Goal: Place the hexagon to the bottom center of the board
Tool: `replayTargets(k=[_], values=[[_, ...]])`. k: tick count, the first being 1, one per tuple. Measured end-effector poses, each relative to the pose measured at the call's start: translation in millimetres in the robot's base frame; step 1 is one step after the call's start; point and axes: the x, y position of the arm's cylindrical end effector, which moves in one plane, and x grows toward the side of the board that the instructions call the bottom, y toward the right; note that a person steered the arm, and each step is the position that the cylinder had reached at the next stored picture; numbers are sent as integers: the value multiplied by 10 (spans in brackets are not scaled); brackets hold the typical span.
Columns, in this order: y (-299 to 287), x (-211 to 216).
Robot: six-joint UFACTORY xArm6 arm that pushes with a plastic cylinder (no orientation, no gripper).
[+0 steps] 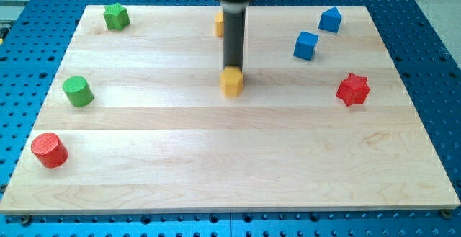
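Since I have no hand to open or close, only a rod, everything here comes down to how things slide on the bench (144, 186).

Near the bench's left edge, toward the bottom-left corner, sits a red cylinder (49, 150), with a green cylinder (77, 91) above it along the same edge and a green star-like block (116, 16) by the top-left corner.

At the bench's middle, slightly toward the top edge, is the yellow hexagon (231, 81), my task's block. My tip (233, 68) stands right at its top side, touching or nearly so. Behind the rod, near the top edge, a second yellow block (219, 25) peeks out, its shape hidden.

Toward the top-right corner lie a blue cube (306, 45) and another blue block (330, 19); near the right edge rests a red star (353, 89).

I judge the hexagon light, rigid and easy to slide on the smooth wood. It may spin off my tip if pushed off-centre, so contact belongs squarely on its top face, driving toward the bottom edge's middle. That path looks unobstructed.
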Motion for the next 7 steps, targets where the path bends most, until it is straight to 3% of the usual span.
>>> replayTargets(k=[1, 2, 4, 5, 6, 7], values=[[68, 285], [124, 252], [-212, 1220], [-226, 1088], [-513, 391], [-1185, -409]])
